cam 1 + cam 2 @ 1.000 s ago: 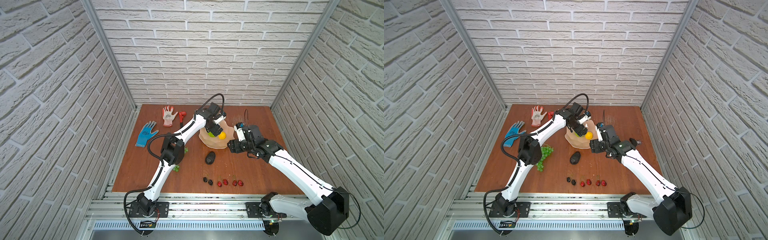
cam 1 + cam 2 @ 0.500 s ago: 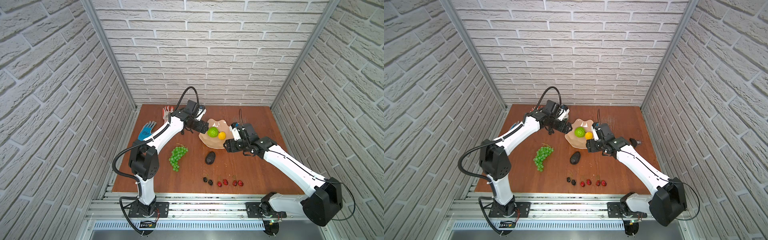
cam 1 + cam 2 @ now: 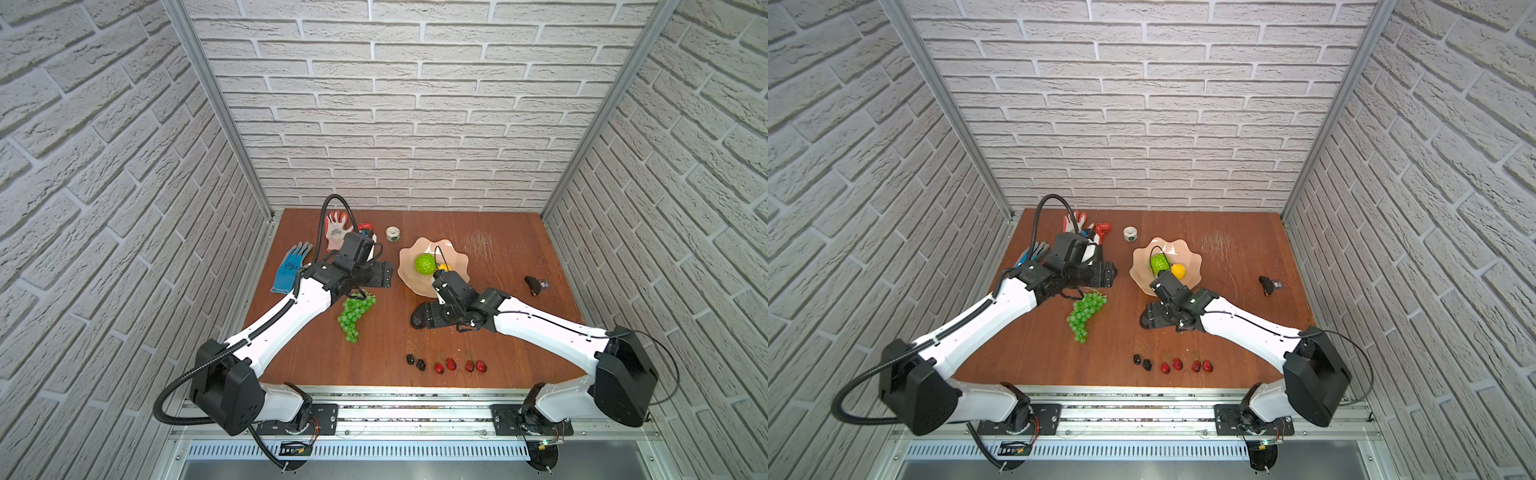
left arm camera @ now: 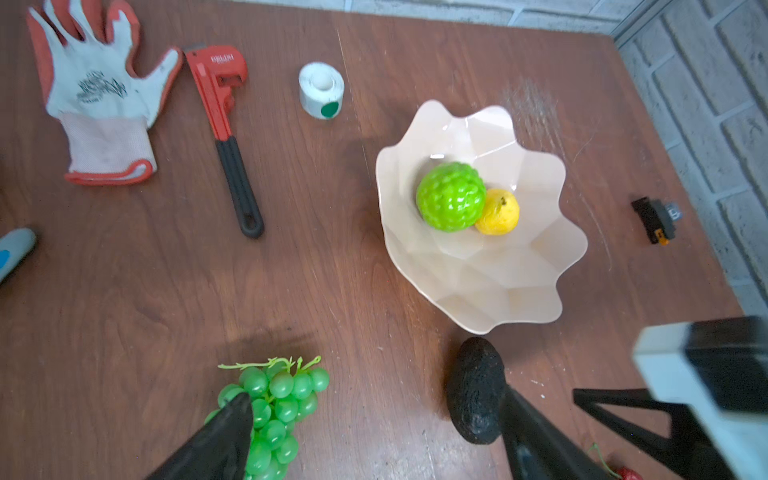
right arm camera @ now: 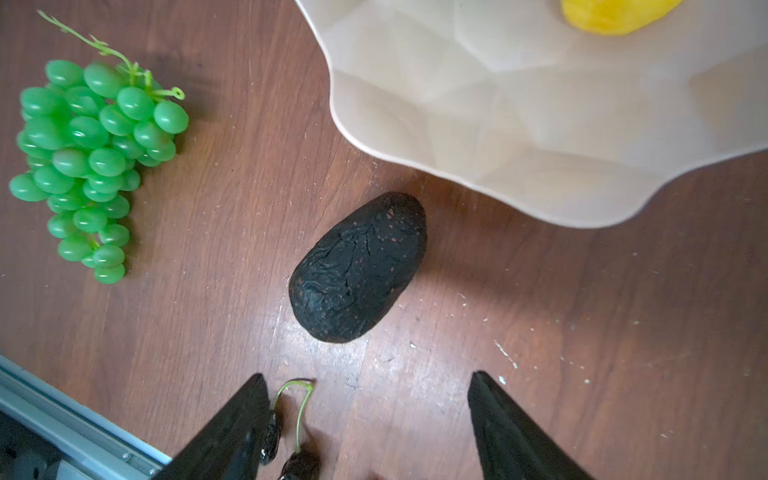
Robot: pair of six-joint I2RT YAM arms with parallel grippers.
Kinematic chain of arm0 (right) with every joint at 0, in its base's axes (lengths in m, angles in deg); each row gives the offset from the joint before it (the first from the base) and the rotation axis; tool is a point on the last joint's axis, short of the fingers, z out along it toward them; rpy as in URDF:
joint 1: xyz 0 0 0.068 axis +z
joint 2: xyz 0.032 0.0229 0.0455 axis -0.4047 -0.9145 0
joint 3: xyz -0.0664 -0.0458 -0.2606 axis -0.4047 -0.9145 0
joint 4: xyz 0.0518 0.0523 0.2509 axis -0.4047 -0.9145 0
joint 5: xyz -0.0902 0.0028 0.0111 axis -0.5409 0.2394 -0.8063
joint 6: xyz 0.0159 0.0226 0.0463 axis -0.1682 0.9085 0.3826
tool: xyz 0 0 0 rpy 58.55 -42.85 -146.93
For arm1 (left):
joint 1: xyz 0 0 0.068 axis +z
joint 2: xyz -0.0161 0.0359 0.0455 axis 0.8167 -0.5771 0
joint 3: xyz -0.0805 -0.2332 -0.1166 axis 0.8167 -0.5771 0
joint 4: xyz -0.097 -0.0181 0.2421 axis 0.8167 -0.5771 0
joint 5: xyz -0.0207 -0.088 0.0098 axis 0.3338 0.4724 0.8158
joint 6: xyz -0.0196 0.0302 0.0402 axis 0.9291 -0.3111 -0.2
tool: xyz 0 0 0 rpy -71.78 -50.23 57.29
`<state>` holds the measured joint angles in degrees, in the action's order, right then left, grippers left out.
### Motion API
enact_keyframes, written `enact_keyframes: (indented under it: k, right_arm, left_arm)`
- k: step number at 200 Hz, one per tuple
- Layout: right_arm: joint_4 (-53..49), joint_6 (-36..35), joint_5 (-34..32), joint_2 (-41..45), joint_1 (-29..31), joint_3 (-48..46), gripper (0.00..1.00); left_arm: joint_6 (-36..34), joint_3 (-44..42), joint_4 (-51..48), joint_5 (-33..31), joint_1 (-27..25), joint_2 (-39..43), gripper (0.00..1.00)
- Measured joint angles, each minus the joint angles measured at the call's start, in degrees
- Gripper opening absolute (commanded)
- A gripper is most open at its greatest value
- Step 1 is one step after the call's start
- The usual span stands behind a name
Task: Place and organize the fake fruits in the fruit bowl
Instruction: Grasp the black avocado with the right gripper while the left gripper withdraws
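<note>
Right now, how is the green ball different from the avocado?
The green ball is bright lime green; the avocado is nearly black. The ball is round and bumpy; the avocado is egg-shaped with wrinkled skin. The ball sits in the bowl beside the lemon; the avocado lies on the table just outside the bowl. Both are fake fruits.

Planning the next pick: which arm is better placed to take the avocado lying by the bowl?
Right, probably. The right gripper, open, hovers by the avocado, which lies just ahead between its jaws in the wrist view. The left gripper is nearer the grapes.
</note>
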<state>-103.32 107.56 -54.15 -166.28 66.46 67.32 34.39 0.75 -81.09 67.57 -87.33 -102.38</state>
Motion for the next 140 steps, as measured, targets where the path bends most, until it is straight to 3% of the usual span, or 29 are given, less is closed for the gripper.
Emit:
enact_keyframes:
  k: [140]
  right_arm:
    - [2.8,3.0,-0.6,-15.4,1.1,8.4,0.75]
  left_arm:
    - [-1.2,-3.9,0.0,-4.4,1.6,4.1,0.93]
